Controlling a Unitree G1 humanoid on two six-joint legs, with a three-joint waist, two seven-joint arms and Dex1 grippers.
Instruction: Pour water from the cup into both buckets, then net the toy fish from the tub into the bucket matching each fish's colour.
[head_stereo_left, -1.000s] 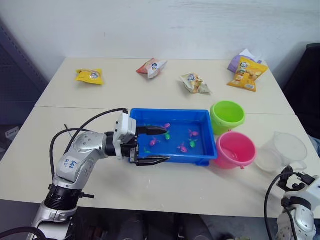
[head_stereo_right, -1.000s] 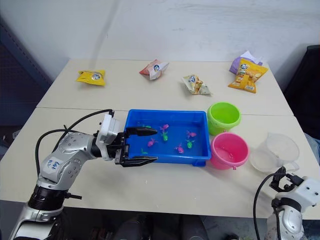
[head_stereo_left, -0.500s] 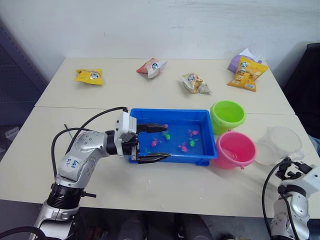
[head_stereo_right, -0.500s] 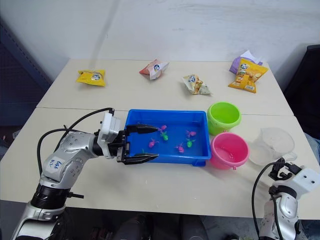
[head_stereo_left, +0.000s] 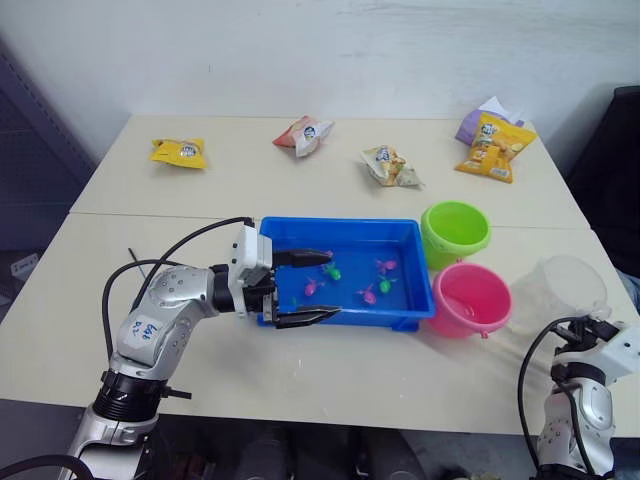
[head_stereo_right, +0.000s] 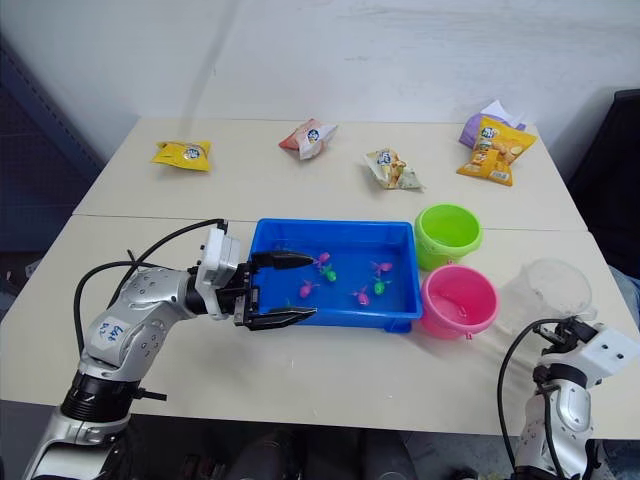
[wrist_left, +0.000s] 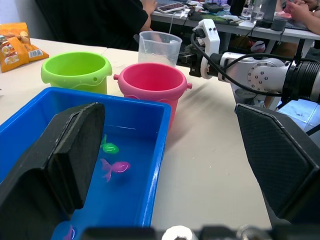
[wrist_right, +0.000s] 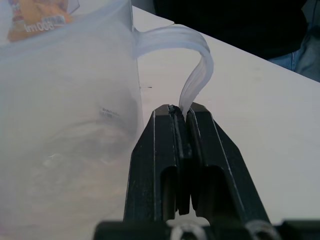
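The cup is sitting beside the pink bucket, its handle pinched in the right gripper.

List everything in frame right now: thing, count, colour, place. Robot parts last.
table: two, beige, pushed together.
tub: one, bright blue, table middle.
toy fish: several, pink and green, in the tub; exact count unclear.
green bucket: one, lime, right of the tub's far corner.
pink bucket: one, in front of the green one.
cup: one, clear, right of the pink bucket, held by its handle.
snack bags: about five along the far side; yellow, red-white, pale, orange-yellow, purple.
left gripper: open, straddling the tub's left end.
right gripper: shut on the cup handle.
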